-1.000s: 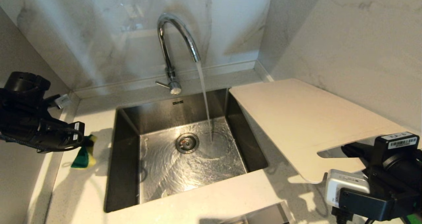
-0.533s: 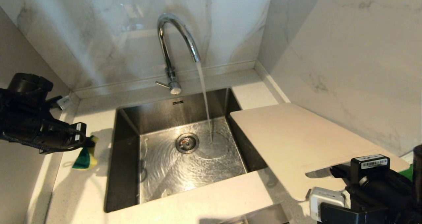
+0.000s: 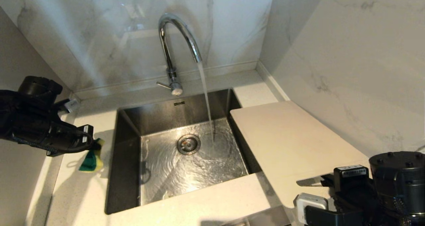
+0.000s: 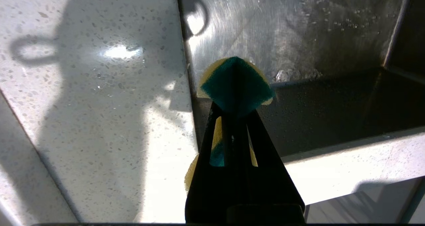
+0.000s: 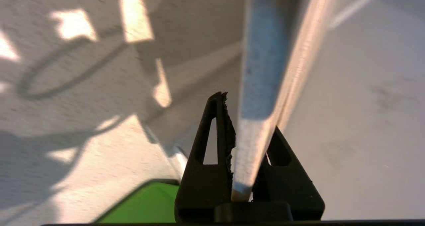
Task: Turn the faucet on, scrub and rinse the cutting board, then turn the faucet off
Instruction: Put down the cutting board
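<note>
The chrome faucet (image 3: 176, 43) runs a stream of water into the steel sink (image 3: 127, 133). The beige cutting board (image 3: 292, 139) lies low over the counter to the right of the sink, its left edge at the sink's rim. At the board's near end my right gripper (image 3: 323, 181) is shut on it; in the right wrist view the cutting board (image 5: 262, 69) passes edge-on between the right gripper's (image 5: 247, 114) fingers. Left of the sink, my left gripper (image 3: 93, 145) is shut on a green and yellow sponge (image 3: 90, 161). The left wrist view shows the sponge (image 4: 235, 83) sticking out past the left gripper (image 4: 234, 108), over the sink's rim.
Marble walls close in behind the sink and on the right, close to the board's far side. The faucet's thin lever (image 3: 163, 85) points left. The drain (image 3: 188, 144) sits mid-basin. Something bright green (image 5: 146, 202) shows below the right gripper.
The right arm has brought the cutting board down from a raised tilt by the right wall to low over the counter. The left gripper with the sponge has edged towards the sink.
</note>
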Available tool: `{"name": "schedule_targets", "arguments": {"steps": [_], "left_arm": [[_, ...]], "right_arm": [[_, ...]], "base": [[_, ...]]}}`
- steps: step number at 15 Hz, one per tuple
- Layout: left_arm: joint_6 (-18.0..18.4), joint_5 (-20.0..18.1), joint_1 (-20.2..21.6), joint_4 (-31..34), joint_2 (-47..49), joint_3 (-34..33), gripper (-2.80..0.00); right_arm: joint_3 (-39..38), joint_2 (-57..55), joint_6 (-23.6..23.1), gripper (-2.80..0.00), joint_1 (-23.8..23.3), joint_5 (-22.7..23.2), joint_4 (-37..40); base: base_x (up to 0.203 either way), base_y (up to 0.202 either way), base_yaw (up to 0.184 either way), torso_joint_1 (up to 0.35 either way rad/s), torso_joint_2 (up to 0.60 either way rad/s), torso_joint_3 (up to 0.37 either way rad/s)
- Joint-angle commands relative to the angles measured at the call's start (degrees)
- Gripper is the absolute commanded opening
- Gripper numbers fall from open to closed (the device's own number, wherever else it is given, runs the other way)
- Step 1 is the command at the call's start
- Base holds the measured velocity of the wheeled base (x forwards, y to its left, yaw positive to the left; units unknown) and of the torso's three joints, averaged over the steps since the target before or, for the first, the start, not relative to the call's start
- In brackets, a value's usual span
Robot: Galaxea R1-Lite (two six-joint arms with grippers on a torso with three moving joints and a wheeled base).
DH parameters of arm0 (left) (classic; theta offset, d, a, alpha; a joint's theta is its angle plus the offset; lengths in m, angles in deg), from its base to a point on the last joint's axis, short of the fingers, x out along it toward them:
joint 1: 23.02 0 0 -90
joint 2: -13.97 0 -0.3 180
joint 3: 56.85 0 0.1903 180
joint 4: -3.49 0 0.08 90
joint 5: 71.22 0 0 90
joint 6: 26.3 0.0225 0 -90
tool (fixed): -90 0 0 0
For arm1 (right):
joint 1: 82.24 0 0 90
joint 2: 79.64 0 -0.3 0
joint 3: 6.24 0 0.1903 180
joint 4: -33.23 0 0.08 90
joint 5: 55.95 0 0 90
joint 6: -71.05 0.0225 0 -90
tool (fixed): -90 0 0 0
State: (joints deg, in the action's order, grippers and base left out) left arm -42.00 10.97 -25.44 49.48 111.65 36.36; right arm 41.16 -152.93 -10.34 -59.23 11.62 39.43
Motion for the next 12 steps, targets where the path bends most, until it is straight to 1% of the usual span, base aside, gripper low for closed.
{"name": "schedule_targets", "arguments": {"steps": [1,5,6,8,10,12], "left_arm": [[-0.14,-0.11,-0.05,0.14,1.44,0.21,-2.80],[-0.21,-0.02,0.30,-0.92,3.13,1.08,-2.80],[-0.21,-0.02,0.30,-1.14,3.48,1.00,-2.80],[-0.63,-0.11,0.05,-1.18,3.57,1.00,-2.80],[-1.29,-0.11,0.04,-1.16,3.46,0.82,-2.80],[-1.53,-0.11,0.04,-1.09,3.01,0.70,-2.80]], "right_arm": [[-0.23,-3.62,0.21,-2.80,0.09,0.20,0.02],[1.83,-6.15,-0.17,-2.80,0.11,1.06,-0.31],[2.38,-5.94,-0.91,-2.80,0.11,1.07,-0.44],[2.59,-4.39,-4.52,-2.80,0.11,1.07,-0.75],[2.62,-2.77,-5.95,-2.80,0.11,1.01,-0.84],[4.23,-0.96,-10.21,-2.80,0.11,1.05,-0.94]], "base": [[0.000,0.000,0.000,0.000,0.00,0.000],[0.000,0.000,0.000,0.000,0.00,0.000],[0.000,0.000,0.000,0.000,0.00,0.000],[0.000,0.000,0.000,0.000,0.00,0.000],[0.000,0.000,0.000,0.000,0.00,0.000],[0.000,0.000,0.000,0.000,0.00,0.000]]}}
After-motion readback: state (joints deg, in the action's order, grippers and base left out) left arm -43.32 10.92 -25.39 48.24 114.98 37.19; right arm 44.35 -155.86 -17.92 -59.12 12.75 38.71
